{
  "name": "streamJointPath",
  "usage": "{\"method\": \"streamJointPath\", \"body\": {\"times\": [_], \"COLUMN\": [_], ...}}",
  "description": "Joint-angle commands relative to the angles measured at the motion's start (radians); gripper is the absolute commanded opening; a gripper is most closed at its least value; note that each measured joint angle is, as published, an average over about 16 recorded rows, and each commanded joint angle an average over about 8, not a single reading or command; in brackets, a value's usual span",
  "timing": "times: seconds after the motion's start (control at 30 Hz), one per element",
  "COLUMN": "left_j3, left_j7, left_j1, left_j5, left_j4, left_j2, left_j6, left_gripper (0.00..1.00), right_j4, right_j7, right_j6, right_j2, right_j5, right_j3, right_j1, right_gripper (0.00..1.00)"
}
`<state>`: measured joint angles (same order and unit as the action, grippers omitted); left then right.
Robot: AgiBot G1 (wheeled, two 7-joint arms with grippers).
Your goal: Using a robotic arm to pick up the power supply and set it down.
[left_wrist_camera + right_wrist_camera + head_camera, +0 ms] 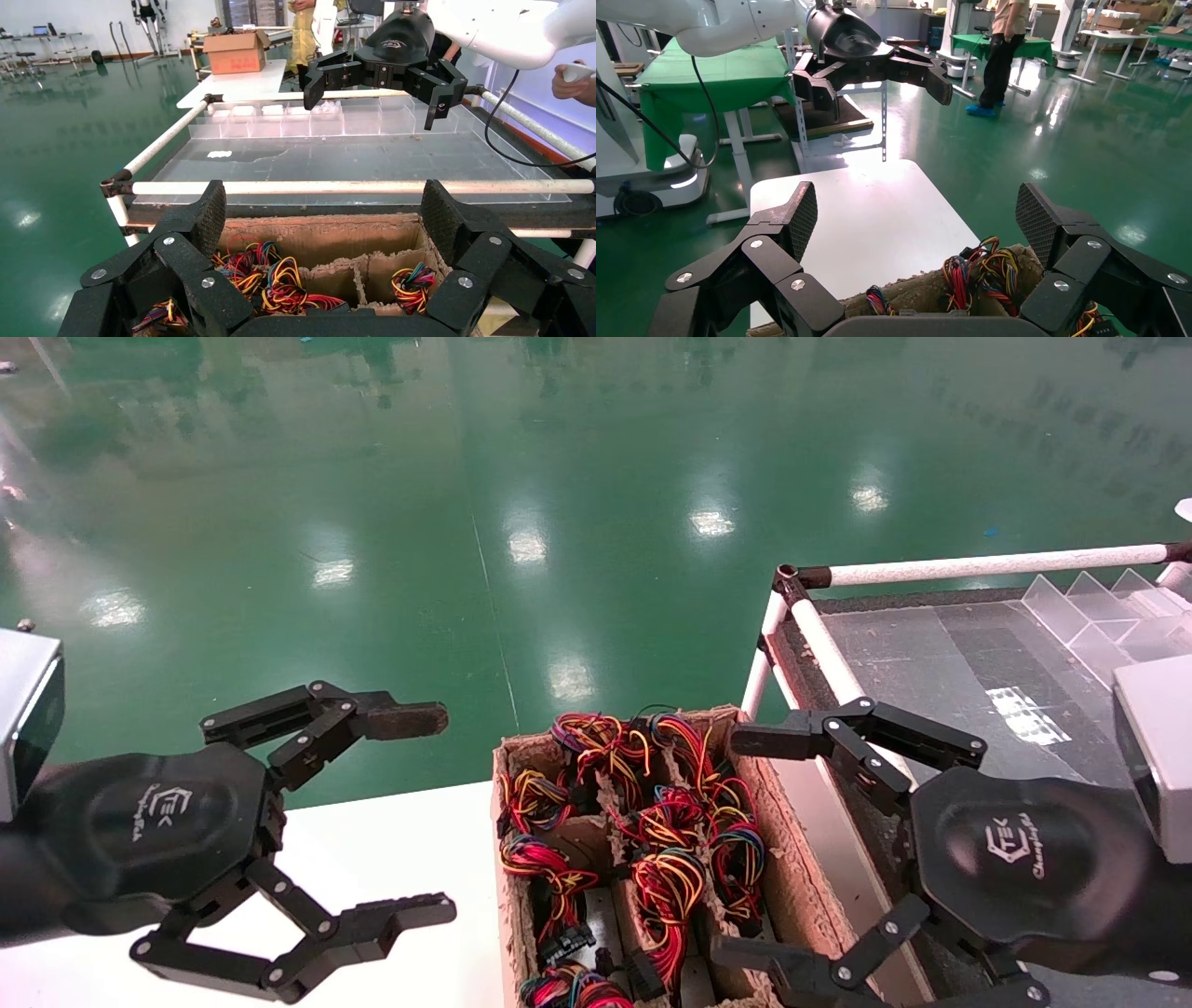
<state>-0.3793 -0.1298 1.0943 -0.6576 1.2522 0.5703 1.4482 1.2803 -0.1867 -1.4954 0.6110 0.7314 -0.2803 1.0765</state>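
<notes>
Power supplies stand in the compartments of a brown cardboard box (780, 836). Only their red, yellow, orange and blue wire bundles (670, 822) show clearly; the grey bodies are mostly hidden. My right gripper (745, 845) hangs open above the box's right side, nothing between its fingers. In the right wrist view this gripper (916, 210) frames the wire bundles (989, 270) and box wall (905, 295). My left gripper (424, 814), with a brownish worn pad, is open over the white table (391, 840), left of the box. In the left wrist view the left gripper (325, 210) faces the wire bundles (260, 277).
To the right of the box stands a rack of white pipes (978, 565) with a clear sheet and clear dividers (1099, 607). Green floor lies beyond the table. People and other tables stand far off. Each wrist view shows the other gripper (383, 70) (870, 70) opposite.
</notes>
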Motion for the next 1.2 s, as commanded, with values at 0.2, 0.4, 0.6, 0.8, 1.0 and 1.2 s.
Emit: {"method": "streamJointPath", "body": {"times": [0.2,0.4,0.6,0.8,1.0,1.2], "left_j3": [0.0,0.0,0.0,0.0,0.0,0.0], "left_j7": [0.0,0.0,0.0,0.0,0.0,0.0], "left_j1": [0.0,0.0,0.0,0.0,0.0,0.0], "left_j5": [0.0,0.0,0.0,0.0,0.0,0.0], "left_j4": [0.0,0.0,0.0,0.0,0.0,0.0], "left_j2": [0.0,0.0,0.0,0.0,0.0,0.0], "left_j6": [0.0,0.0,0.0,0.0,0.0,0.0], "left_gripper": [1.0,1.0,1.0,1.0,1.0,1.0], "right_j4": [0.0,0.0,0.0,0.0,0.0,0.0], "right_j7": [0.0,0.0,0.0,0.0,0.0,0.0], "right_j6": [0.0,0.0,0.0,0.0,0.0,0.0], "right_j2": [0.0,0.0,0.0,0.0,0.0,0.0], "right_j5": [0.0,0.0,0.0,0.0,0.0,0.0], "right_j3": [0.0,0.0,0.0,0.0,0.0,0.0], "right_j1": [0.0,0.0,0.0,0.0,0.0,0.0], "right_gripper": [1.0,1.0,1.0,1.0,1.0,1.0]}}
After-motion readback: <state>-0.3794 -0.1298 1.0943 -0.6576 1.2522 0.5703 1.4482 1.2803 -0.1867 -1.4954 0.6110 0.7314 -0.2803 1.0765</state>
